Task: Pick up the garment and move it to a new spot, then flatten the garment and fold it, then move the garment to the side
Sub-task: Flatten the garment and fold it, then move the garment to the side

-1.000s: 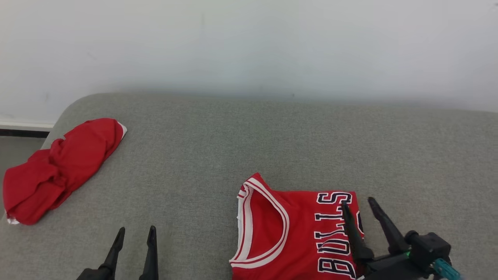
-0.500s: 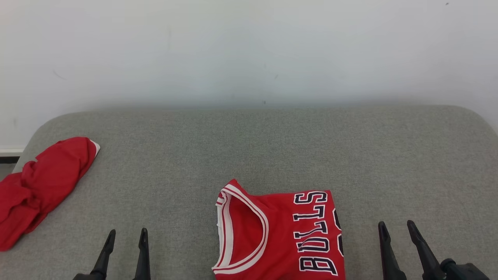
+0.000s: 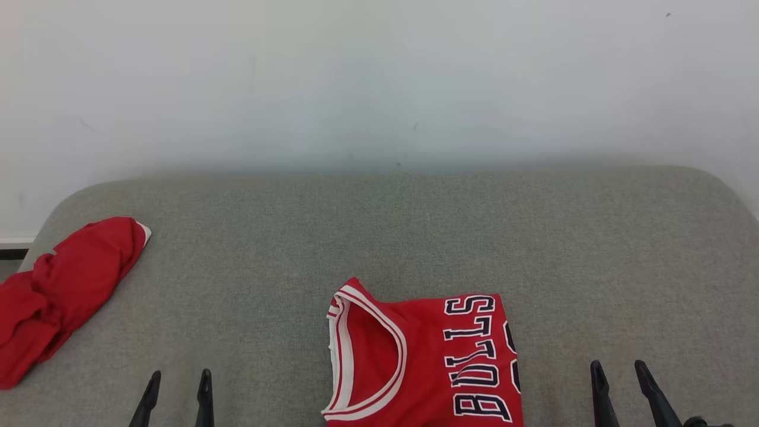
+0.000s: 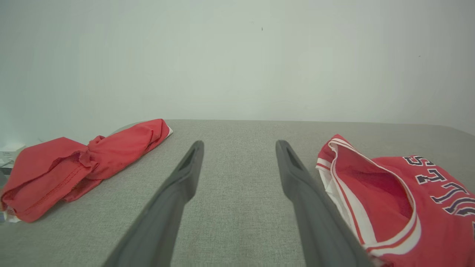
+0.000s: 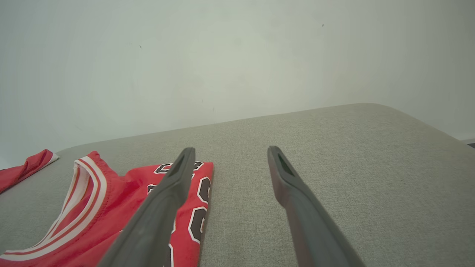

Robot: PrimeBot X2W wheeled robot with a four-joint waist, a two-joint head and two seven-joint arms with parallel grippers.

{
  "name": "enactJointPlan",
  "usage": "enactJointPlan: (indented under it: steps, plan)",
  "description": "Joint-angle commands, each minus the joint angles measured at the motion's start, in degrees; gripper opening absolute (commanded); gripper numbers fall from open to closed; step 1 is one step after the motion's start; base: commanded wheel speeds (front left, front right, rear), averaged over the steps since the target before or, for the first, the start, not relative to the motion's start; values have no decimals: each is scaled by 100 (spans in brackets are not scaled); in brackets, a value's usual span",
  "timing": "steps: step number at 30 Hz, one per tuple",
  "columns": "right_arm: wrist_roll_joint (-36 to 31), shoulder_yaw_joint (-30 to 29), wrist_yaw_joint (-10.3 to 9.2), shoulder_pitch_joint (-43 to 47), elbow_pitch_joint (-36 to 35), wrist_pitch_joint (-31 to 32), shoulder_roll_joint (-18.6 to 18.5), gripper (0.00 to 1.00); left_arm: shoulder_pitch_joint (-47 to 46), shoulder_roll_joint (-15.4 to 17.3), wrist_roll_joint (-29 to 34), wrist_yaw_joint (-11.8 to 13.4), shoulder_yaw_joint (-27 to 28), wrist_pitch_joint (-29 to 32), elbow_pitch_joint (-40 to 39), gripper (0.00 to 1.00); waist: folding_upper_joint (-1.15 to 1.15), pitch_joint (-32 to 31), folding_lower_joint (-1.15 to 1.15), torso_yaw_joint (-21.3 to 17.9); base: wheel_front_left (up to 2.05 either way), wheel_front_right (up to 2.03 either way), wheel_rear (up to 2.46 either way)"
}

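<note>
While the jersey (image 3: 424,362) sits at 6 o'clock, left gripper (image 3: 181,373) at 7 and right gripper (image 3: 618,364) at 5 hang wide open, empty.

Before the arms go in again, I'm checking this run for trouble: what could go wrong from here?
1. The left gripper and right gripper are open and empty. Pinching only the top layer of the folded jersey could pull the fold apart.
2. The crumpled red garment lies at the left edge of the grey cushion. Moving the jersey that way could tangle the two or nudge the crumpled one off.
</note>
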Motion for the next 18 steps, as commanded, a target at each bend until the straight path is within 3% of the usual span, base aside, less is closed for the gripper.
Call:
enactJointPlan:
  steps: [1, 18]
  plan:
    - [-43, -11, -13, 47, 29, 1, 23, 100, 71, 31, -20, 6, 26, -18, -32, 100, 0, -3, 1, 18, 0, 0, 0]
    - [-72, -15, -13, -39, 275, 0, 65, 100, 173, -44, 70, 6, 68, -18, -38, 100, 0, -5, 1, 125, 0, 0, 0]
